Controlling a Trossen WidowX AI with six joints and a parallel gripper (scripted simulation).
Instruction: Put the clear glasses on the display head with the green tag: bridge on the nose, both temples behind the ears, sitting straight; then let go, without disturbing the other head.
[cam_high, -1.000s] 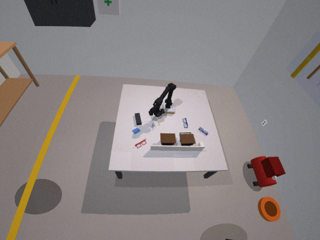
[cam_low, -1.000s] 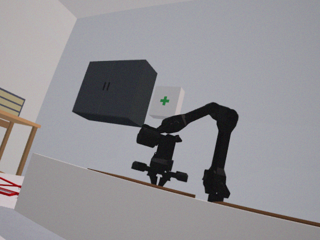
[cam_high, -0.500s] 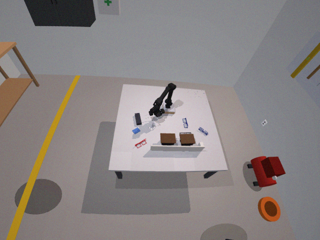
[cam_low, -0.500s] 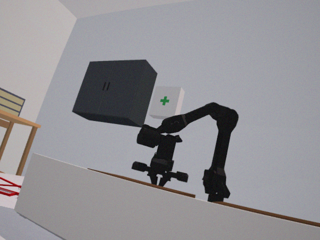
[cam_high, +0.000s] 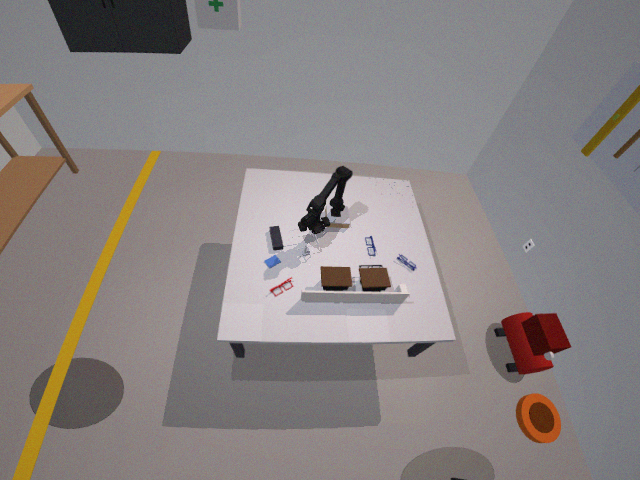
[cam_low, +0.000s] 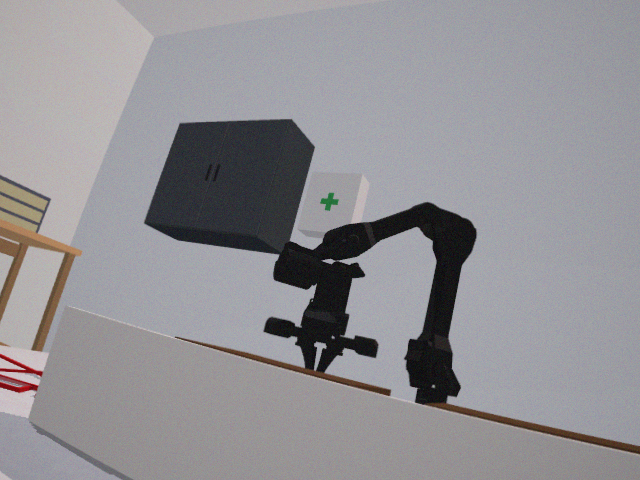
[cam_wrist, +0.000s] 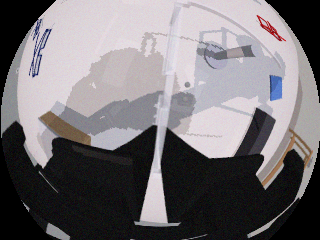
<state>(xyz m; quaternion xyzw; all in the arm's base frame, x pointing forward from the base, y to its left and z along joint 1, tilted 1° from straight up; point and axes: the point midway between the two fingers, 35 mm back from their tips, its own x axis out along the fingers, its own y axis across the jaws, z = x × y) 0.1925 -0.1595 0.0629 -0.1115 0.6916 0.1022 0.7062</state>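
Note:
My gripper (cam_high: 315, 227) (cam_low: 321, 363) (cam_wrist: 158, 130) is shut on the clear glasses (cam_wrist: 171, 54). It holds them a little above the white table (cam_high: 258, 315), left of the arm's base. In the wrist view a clear bar of the frame runs straight up from between the fingers, with a thin temple out to the right. In the top view the glasses (cam_high: 305, 250) are only a faint outline. Two display heads with brown tops (cam_high: 336, 276) (cam_high: 374, 277) stand side by side on a white stand (cam_high: 356, 296) (cam_low: 206, 413) nearer the table's front. I cannot tell which one carries the green tag.
Red glasses (cam_high: 278, 287) (cam_wrist: 267, 28) lie left of the stand. Two blue pairs (cam_high: 370, 245) (cam_high: 406, 261) lie to the right; one shows in the wrist view (cam_wrist: 39, 47). A black case (cam_high: 276, 237) and a blue cloth (cam_high: 272, 261) (cam_wrist: 275, 88) lie left of the gripper.

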